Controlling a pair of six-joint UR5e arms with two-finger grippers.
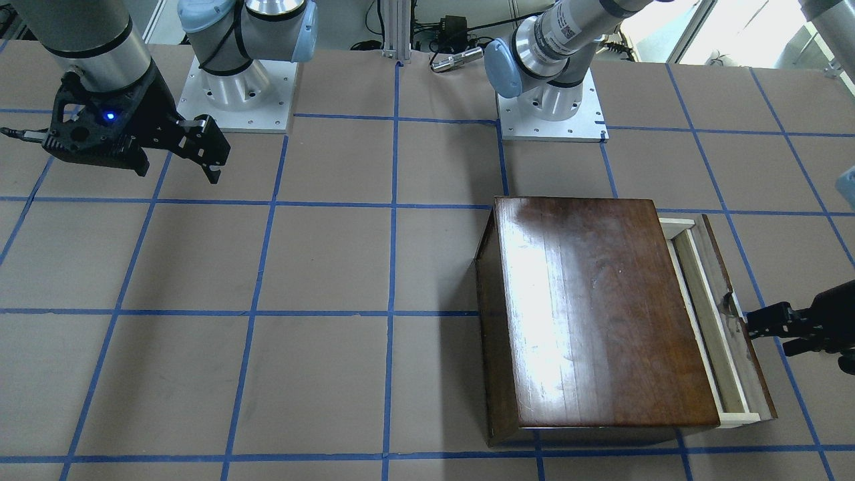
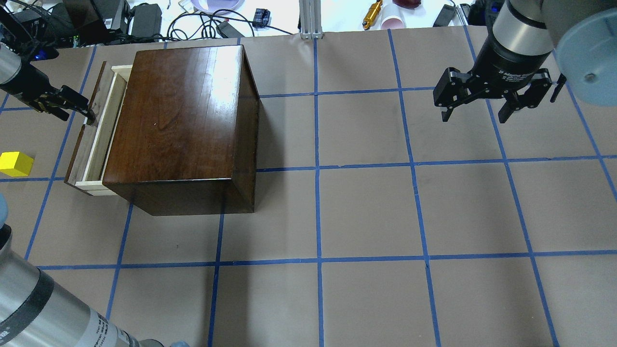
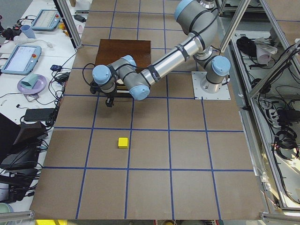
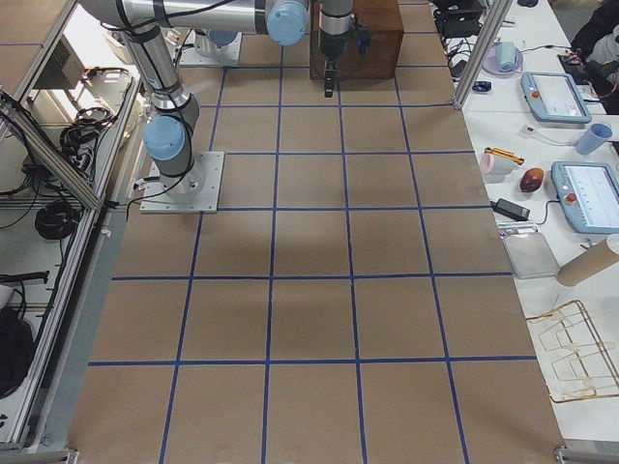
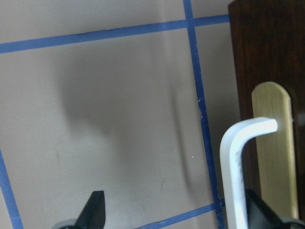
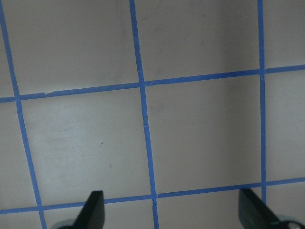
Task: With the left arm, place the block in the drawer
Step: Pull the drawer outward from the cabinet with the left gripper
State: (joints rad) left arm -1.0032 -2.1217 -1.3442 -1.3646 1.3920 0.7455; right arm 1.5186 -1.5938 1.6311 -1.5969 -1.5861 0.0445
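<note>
The yellow block (image 2: 16, 164) lies on the table left of the drawer, apart from both grippers; it also shows in the exterior left view (image 3: 123, 142). The drawer (image 2: 103, 125) of the dark-brown wooden box (image 2: 178, 115) is pulled out a little, and its pale tray (image 1: 708, 314) looks empty. My left gripper (image 2: 84, 110) is at the drawer's front panel with its fingers spread wide. In the left wrist view the metal pull (image 5: 236, 157) stands just inside one finger (image 5: 255, 210). My right gripper (image 2: 477, 103) is open and empty, hovering far from the box.
The box stands on the brown table (image 2: 366, 207) with its blue tape grid. Cables, a power supply and small items (image 2: 144, 17) lie beyond the table's far edge. Both arm bases (image 1: 234, 93) are bolted at the robot's side.
</note>
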